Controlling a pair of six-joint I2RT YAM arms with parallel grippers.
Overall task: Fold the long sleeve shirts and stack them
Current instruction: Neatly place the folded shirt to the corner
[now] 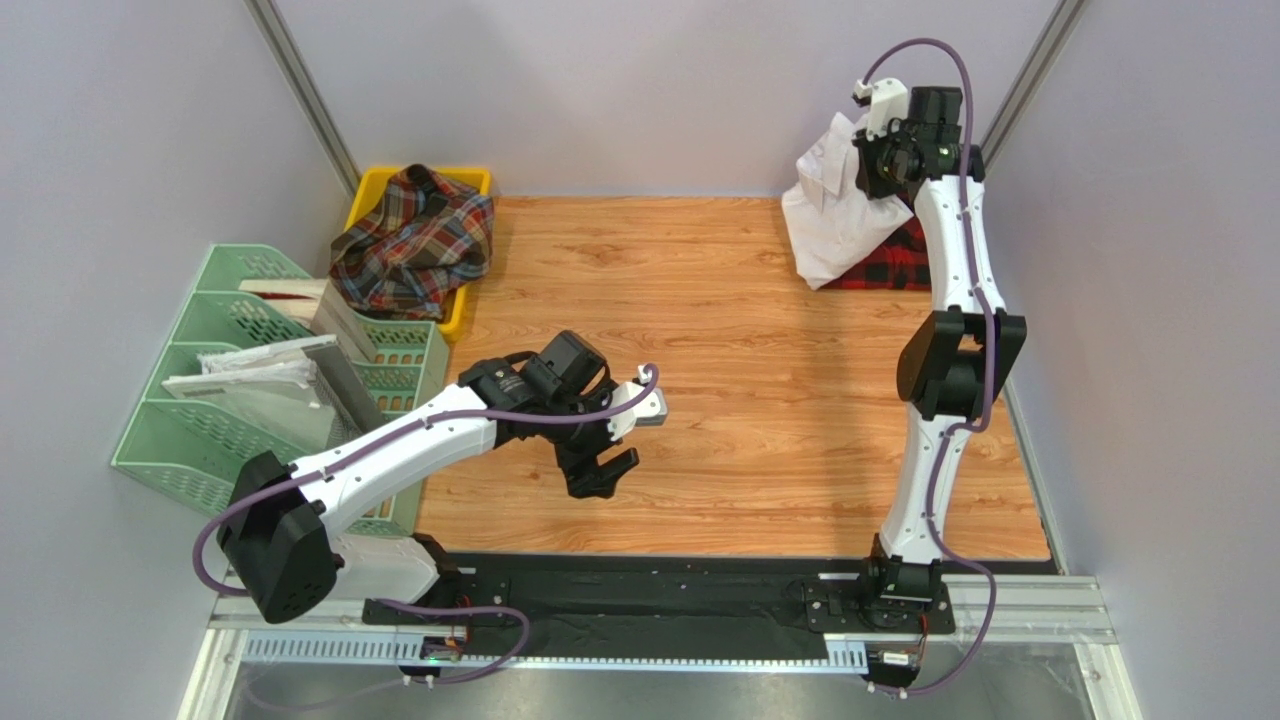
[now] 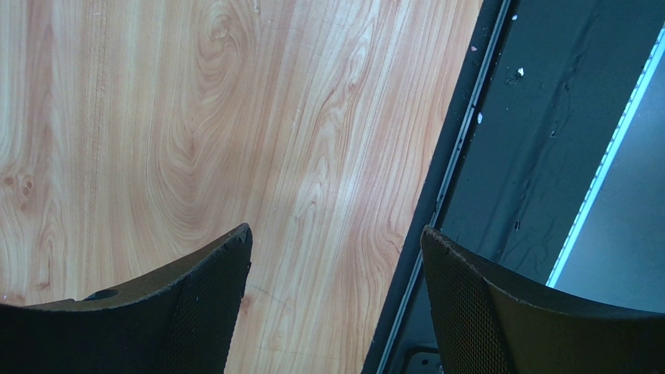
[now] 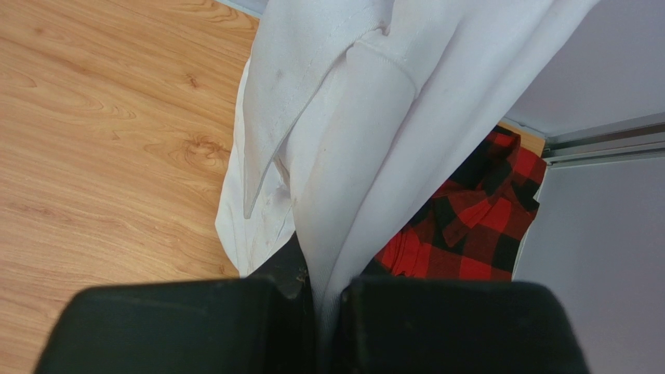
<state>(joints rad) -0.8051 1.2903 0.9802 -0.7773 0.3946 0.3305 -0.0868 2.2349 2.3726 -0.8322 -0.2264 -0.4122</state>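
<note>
Right hand grips the white shirt at the far edge; left hand gapes above the table.

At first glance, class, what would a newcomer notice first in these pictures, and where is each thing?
The right tool, raised at the far right corner of the table, is shut on a white shirt that hangs from it beside a red-and-black checked shirt. At far left a tartan shirt lies heaped in a yellow bin. The left tool hovers open over bare wood near the front edge.
</note>
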